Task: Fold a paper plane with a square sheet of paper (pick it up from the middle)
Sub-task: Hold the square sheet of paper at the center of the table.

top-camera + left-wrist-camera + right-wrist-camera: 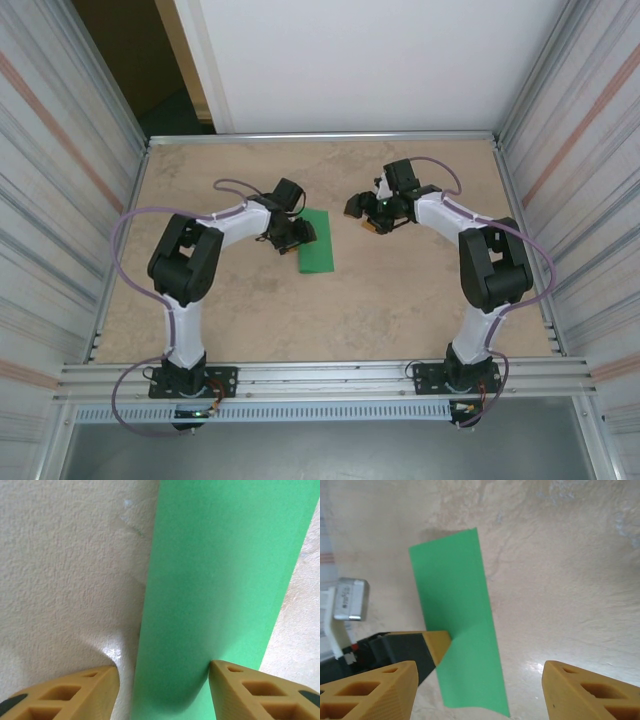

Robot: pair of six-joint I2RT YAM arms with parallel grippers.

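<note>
The square sheet of paper (320,255) is bright green and lies flat on the table, folded to a long narrow rectangle. My left gripper (297,236) is low over its left long edge, open. In the left wrist view the paper (220,570) runs up between the left gripper's (164,670) jaws, one fingertip (235,685) on the paper and the other on bare table. My right gripper (362,218) hovers to the right of the paper, apart from it, open. The right wrist view shows the paper (455,595) beyond the right gripper (480,667), pressed by a left finger (434,645). No paper plane is in view.
The beige table (400,300) is fenced by striped cloth curtains (60,200) left and right and a white panel at the back. An aluminium rail (330,378) carries both arm bases at the near edge. Purple cables loop beside each arm.
</note>
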